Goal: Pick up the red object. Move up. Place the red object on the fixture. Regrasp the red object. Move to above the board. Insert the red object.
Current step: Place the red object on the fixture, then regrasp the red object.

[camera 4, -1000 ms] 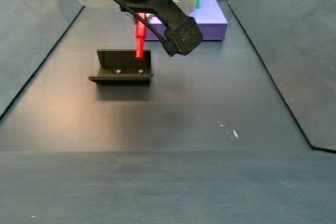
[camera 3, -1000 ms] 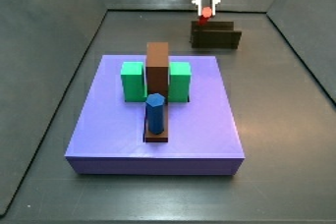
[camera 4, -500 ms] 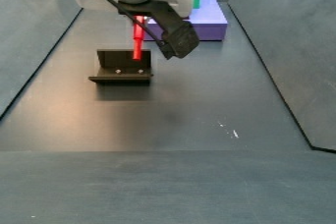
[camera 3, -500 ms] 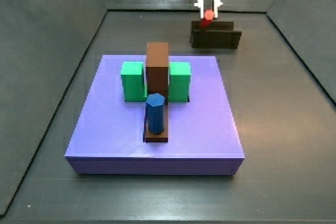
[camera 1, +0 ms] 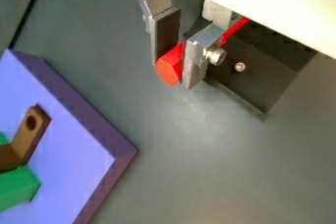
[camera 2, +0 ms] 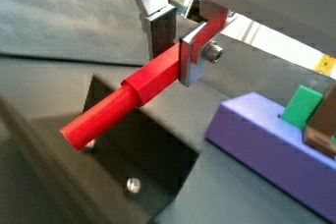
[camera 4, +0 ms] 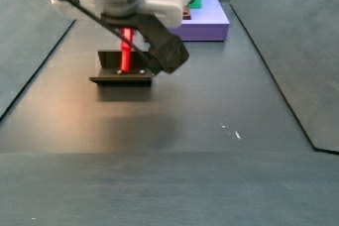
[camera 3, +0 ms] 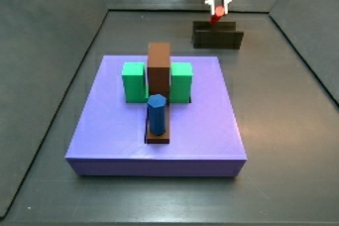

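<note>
My gripper [camera 3: 217, 6] is shut on the red object [camera 3: 217, 15], a long red peg, directly above the fixture [camera 3: 217, 38] at the far end of the floor. In both wrist views the silver fingers [camera 1: 197, 56] [camera 2: 199, 49] clamp the peg's thick end [camera 1: 171, 68]. The peg [camera 2: 125, 101] slants down with its thin tip at the fixture's rim [camera 2: 112, 159]. In a side view the peg [camera 4: 127, 51] hangs upright with its lower end inside the fixture [camera 4: 122, 75]. The purple board [camera 3: 192, 131] lies apart from the gripper.
On the board stand green blocks [camera 3: 134, 81], a tall brown block [camera 3: 159, 68] and a blue cylinder [camera 3: 157, 114]. The board's corner shows in a wrist view [camera 1: 59, 130] and in the other side view [camera 4: 208, 24]. Dark side walls [camera 3: 304, 61] bound the floor.
The gripper has moved sideways with the red peg, while staying over the fixture, and the peg's lower end now sits lower in the fixture.
</note>
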Controlling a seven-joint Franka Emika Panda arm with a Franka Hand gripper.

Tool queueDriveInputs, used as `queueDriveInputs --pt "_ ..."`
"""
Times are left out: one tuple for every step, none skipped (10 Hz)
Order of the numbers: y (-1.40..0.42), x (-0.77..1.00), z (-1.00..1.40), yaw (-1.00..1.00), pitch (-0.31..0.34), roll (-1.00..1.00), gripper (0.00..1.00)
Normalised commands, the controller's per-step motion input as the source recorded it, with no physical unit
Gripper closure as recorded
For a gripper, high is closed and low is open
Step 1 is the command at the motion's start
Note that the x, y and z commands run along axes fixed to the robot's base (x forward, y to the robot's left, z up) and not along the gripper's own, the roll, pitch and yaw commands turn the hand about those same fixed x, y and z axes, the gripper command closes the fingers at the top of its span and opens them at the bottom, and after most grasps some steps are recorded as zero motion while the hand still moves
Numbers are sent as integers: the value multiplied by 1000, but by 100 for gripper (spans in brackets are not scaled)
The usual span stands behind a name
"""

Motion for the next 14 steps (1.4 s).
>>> queueDriveInputs --pt "0 0 -220 0 -186 -160 100" --pt "-49 54 -126 0 -89 0 100" --pt "-54 83 -140 0 -49 89 100" --pt "-46 77 -169 0 -54 109 100" --pt "-57 74 -169 0 -49 123 100" --pt "-63 91 -183 26 -31 146 100" --pt "-17 51 -251 29 -69 149 100" --pt "0 80 -223 20 -34 66 100" --pt "0 31 -203 23 -31 51 100" --pt "0 0 -80 20 0 100 100" --pt "0 0 0 0 0 0 100" --pt "0 0 0 0 0 0 0" --pt "20 0 0 0 0 0 0" --pt "14 0 0 -9 0 0 0"
